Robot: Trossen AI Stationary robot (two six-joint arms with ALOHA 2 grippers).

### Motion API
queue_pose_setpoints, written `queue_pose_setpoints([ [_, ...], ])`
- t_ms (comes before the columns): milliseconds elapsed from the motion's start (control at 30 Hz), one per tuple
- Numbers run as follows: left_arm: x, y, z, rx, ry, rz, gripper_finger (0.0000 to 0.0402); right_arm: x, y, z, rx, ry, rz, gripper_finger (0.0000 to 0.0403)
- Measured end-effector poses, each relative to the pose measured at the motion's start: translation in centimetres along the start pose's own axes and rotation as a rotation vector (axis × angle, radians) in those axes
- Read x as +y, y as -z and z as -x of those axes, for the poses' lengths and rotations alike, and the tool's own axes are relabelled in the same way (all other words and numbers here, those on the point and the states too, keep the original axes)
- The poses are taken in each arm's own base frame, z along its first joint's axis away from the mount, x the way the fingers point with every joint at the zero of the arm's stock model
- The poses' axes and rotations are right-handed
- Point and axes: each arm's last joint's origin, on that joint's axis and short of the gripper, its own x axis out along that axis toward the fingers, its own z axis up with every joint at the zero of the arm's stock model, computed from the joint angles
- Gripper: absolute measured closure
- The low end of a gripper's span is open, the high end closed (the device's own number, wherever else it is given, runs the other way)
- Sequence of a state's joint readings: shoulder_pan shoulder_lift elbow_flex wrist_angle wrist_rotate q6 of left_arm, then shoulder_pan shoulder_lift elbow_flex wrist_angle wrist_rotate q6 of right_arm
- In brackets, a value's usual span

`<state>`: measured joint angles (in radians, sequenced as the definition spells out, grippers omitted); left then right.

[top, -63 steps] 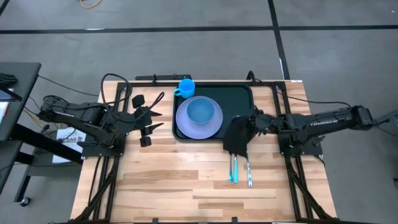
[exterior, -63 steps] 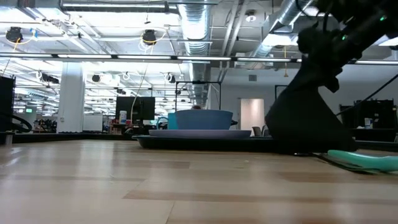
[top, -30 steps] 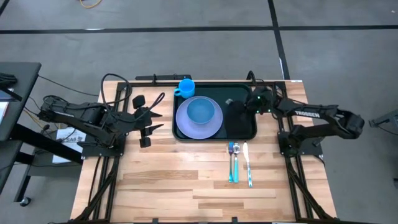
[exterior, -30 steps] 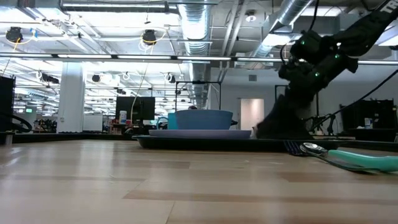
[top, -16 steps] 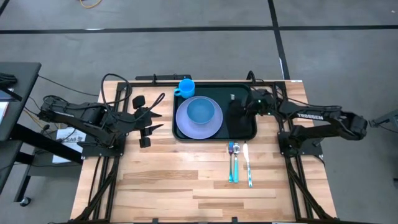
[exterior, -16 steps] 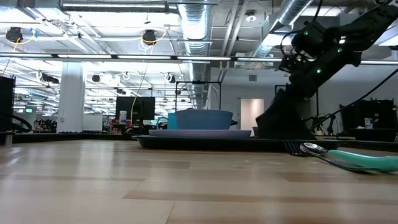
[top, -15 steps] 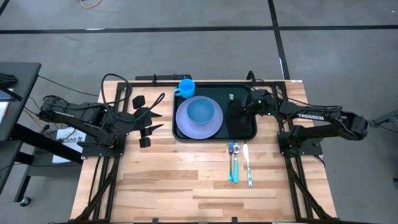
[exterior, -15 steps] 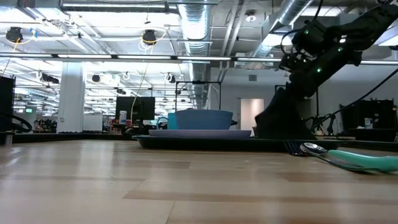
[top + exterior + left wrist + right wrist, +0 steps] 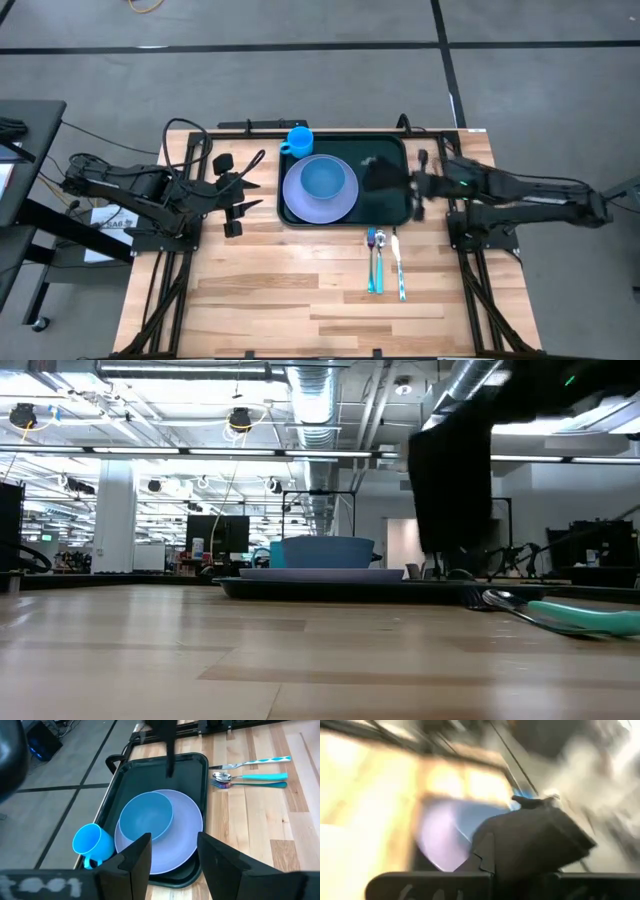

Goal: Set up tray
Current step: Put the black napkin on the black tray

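The dark green tray (image 9: 392, 207) lies at the table's far middle. On its left half sit a lavender plate (image 9: 318, 190) with a blue bowl (image 9: 323, 178), and a blue cup (image 9: 299, 140) stands at its far left corner. My right gripper (image 9: 407, 186) reaches in over the tray's right part, shut on a black napkin (image 9: 379, 175). The napkin shows as a dark hanging sheet (image 9: 450, 480) in the low view. My left gripper (image 9: 243, 195) waits open to the left of the tray. My right gripper pinches the black napkin (image 9: 530, 840) between its two fingers, coming about level from the table's right side. Blur and the cloth itself hide which edge it has. The napkin hangs down over the tray's right part, and its lower end (image 9: 452, 545) seems to be off the tray.
A fork, a teal-handled spoon (image 9: 378, 265) and a knife (image 9: 399, 268) lie side by side on the wood near the tray's right corner. A narrow black bar (image 9: 250, 125) lies along the far edge. Bare wood fills the near half of the table.
My right arm has stretched out flatter, and its gripper has moved fast upward over the tray's right side. The napkin had its spread lower part resting on the tray. It now hangs as a straight sheet, lifted higher.
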<state>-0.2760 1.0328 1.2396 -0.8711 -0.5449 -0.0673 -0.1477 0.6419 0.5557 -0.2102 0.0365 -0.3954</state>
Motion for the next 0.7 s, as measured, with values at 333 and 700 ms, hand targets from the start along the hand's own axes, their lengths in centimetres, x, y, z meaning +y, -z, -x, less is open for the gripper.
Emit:
queue_pose_setpoints([
  [333,0.1,0.0,0.0,0.001,-0.018,-0.017,0.0253,1.6,-0.9,2.9,0.016,0.170,0.179,0.0403],
  [700,0.0,0.0,0.0,0.001,-0.011,-0.001,0.0253,4.3,-2.6,3.0,-0.145,-0.011,0.106,0.0403],
])
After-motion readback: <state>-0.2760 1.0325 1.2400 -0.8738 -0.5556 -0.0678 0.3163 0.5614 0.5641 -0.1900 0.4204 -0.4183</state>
